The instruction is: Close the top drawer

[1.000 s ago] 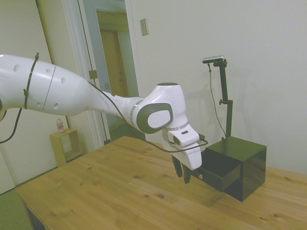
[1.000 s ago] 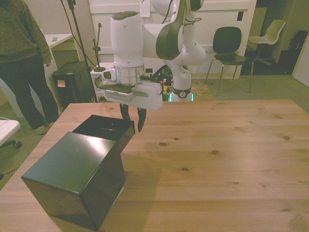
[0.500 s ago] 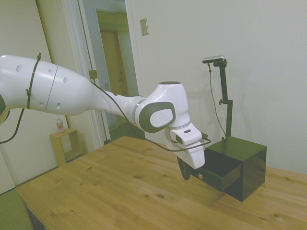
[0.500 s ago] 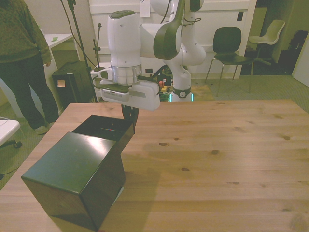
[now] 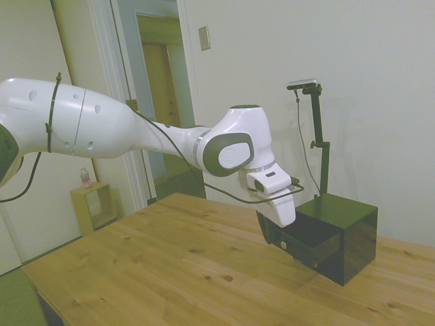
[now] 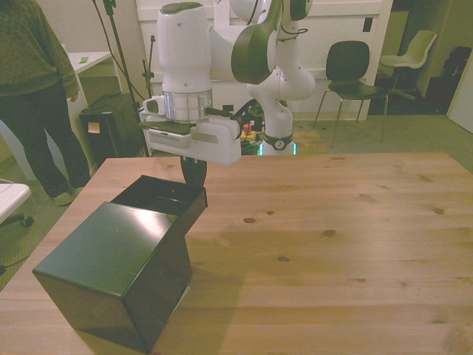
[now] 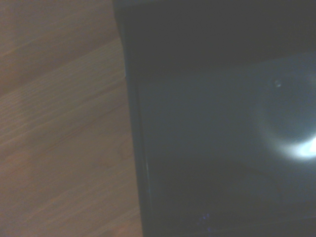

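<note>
On the wooden table [image 6: 355, 244], toward the front view's left, sits the black cube cabinet [image 6: 118, 281], and the top drawer [image 6: 159, 196] sticks partway out of it, open side up. No brand, label or readable writing on the cabinet, the drawer or the arm in any view. The gripper [image 6: 194, 174] is right at the pulled-out front edge of the drawer. In the side view the gripper [image 5: 268, 234] hangs against the drawer front [image 5: 299, 246], fingers dark against the black panel. The fingers are pressed together, but actual contact is not clear. Wrist view is blurry: dark drawer surface [image 7: 222, 148] with a bright glare spot, table wood [image 7: 59, 123] beside it. Around: a person [image 6: 37, 89] standing off the table at the front view's left, a black chair [image 6: 347, 74] and a pale chair [image 6: 414, 52] behind. Nothing lies between gripper and drawer.
</note>
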